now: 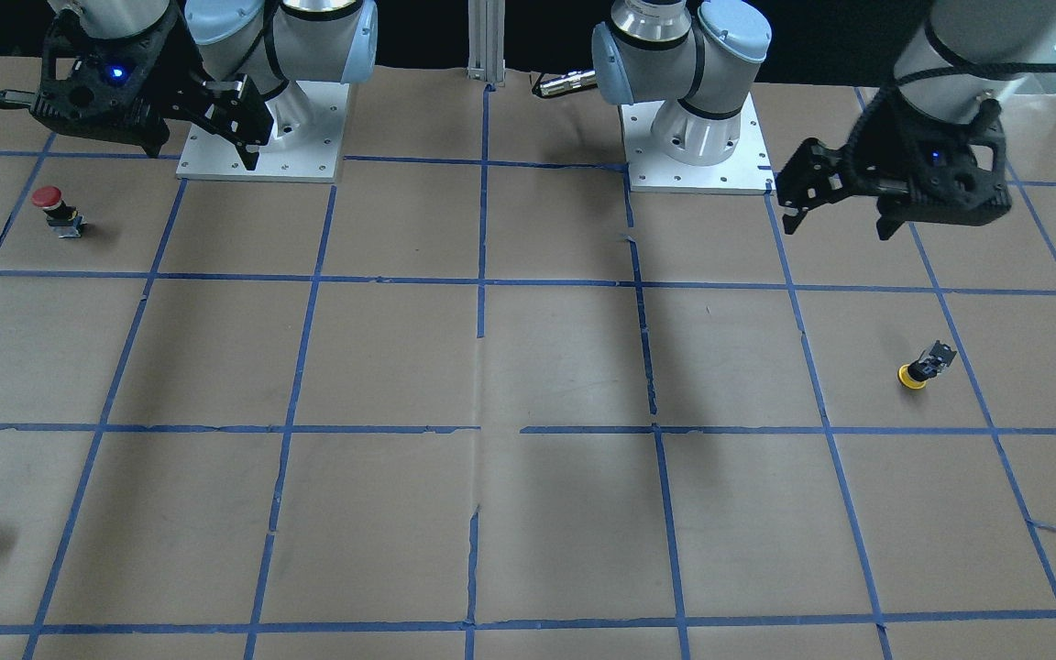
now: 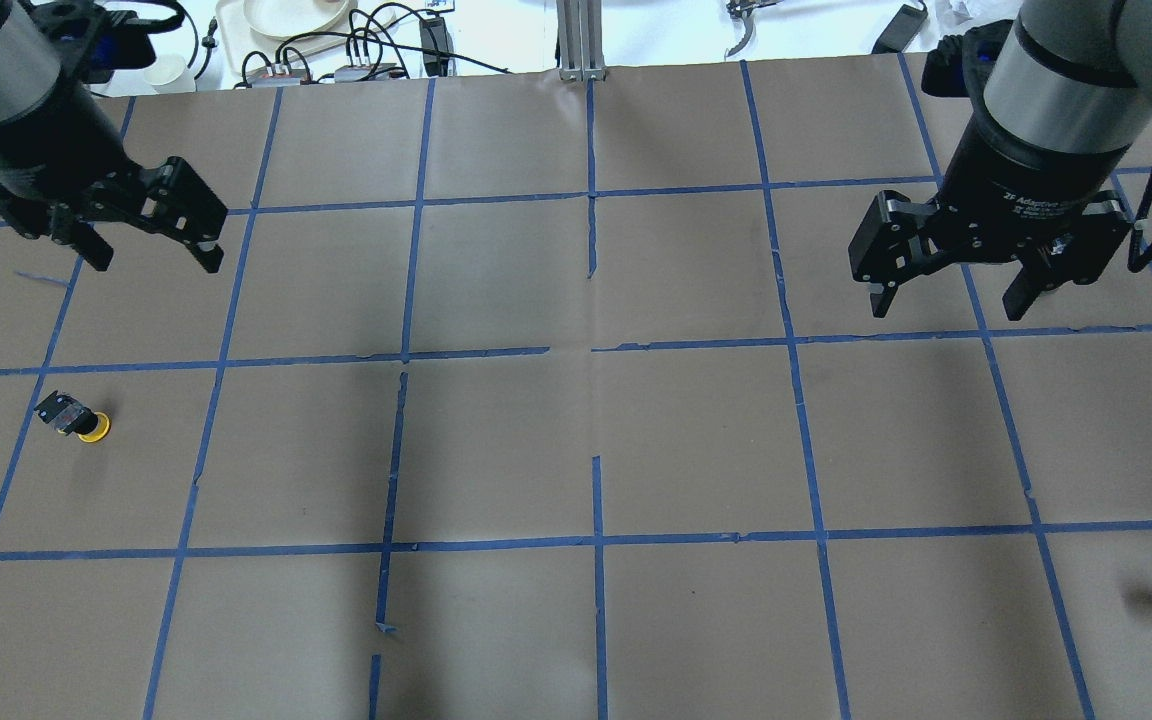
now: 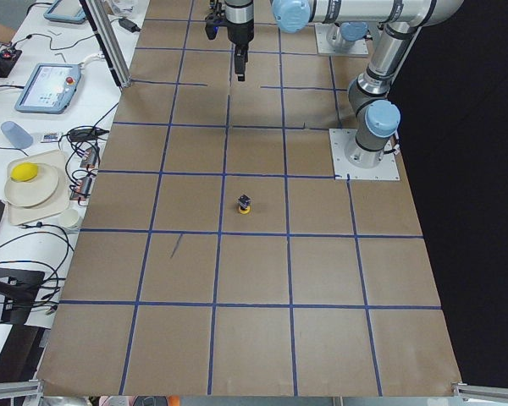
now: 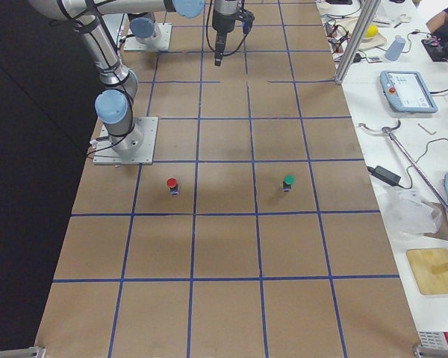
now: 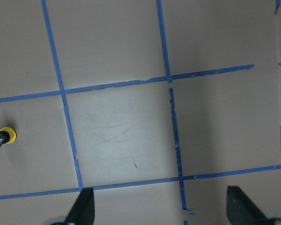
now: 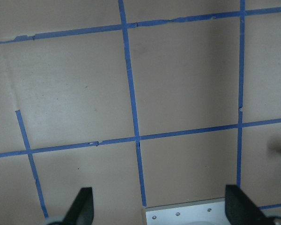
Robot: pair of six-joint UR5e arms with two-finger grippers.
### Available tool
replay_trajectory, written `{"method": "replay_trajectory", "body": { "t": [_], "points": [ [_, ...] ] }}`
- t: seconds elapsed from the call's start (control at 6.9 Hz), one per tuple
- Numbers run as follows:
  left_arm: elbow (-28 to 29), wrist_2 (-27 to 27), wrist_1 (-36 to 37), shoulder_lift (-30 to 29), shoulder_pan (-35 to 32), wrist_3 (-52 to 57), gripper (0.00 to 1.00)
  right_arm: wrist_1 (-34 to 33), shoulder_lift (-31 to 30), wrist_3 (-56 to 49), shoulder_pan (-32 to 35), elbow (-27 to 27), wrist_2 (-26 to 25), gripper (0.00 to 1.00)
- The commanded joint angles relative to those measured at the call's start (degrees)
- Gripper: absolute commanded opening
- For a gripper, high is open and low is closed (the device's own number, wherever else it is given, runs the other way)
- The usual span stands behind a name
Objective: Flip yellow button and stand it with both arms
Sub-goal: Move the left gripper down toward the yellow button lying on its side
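Note:
The yellow button (image 1: 920, 368) stands upside down on its yellow cap, black body up, alone in a taped square on the robot's left side. It also shows in the overhead view (image 2: 76, 418), the exterior left view (image 3: 245, 204) and at the left edge of the left wrist view (image 5: 2, 138). My left gripper (image 2: 154, 255) hangs open and empty above the table, about one square nearer the table's middle than the button; it also shows in the front-facing view (image 1: 840, 218). My right gripper (image 2: 946, 300) hangs open and empty over the right side, far from the button.
A red-capped button (image 1: 51, 207) stands near the right arm's base plate (image 1: 262, 165). A green-capped button (image 4: 287, 181) stands farther out on that side. Brown paper with a blue tape grid (image 2: 596, 540) covers the table. Cables and dishes (image 2: 286, 20) lie beyond the far edge.

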Motion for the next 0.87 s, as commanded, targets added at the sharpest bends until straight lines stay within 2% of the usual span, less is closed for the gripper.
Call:
{"method": "replay_trajectory", "body": {
  "t": [0.0,0.29,0.58,0.72],
  "points": [
    [-6.18,-0.01,3.56,-0.17,10.71,12.5,1.0,0.27,0.08,-0.11,-0.08,0.05,-0.42,1.0],
    [-12.69,0.34,17.06,-3.14,17.23,21.39,1.0,-0.69,0.17,0.15,-0.51,1.44,0.1,1.0],
    [-13.24,0.34,21.24,-8.58,23.39,38.31,1.0,0.18,-0.27,0.33,-0.52,1.63,-0.42,1.0],
    [-13.59,0.43,27.52,-10.87,24.02,45.8,1.0,0.18,-0.1,0.68,-0.26,1.8,0.02,1.0]
  ]
}}
